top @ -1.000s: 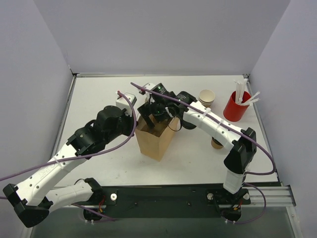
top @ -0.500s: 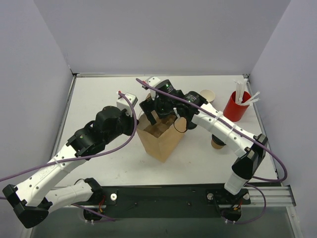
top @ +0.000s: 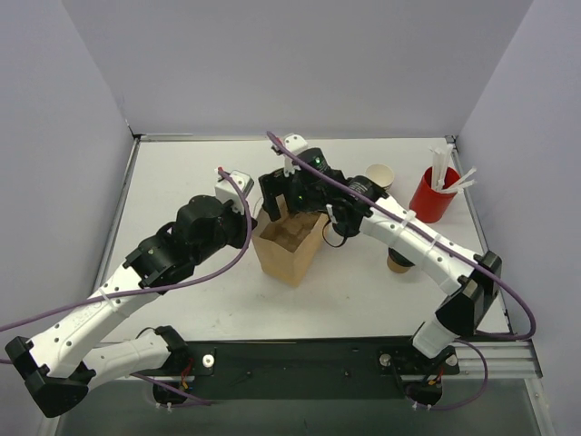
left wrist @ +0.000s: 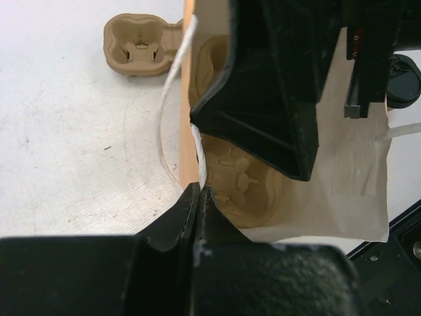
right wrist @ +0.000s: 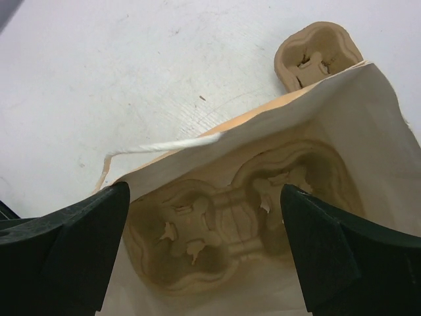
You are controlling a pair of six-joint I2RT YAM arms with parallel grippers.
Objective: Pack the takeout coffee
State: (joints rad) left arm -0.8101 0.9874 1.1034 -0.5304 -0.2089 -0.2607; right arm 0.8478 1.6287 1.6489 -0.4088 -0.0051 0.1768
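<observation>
While your left gripper [left wrist: 197, 197] has its jaws clamped on the white string handle [left wrist: 199, 158] of the brown paper bag [top: 289, 259], your right gripper [right wrist: 204, 194] hangs over the bag's mouth, jaws wide apart and empty. A pulp cup carrier [right wrist: 230, 224] lies inside the bag. The takeout coffee [top: 379, 174] stands on the right side of the desk [top: 182, 182], in front of the red cup [top: 432, 198].
</observation>
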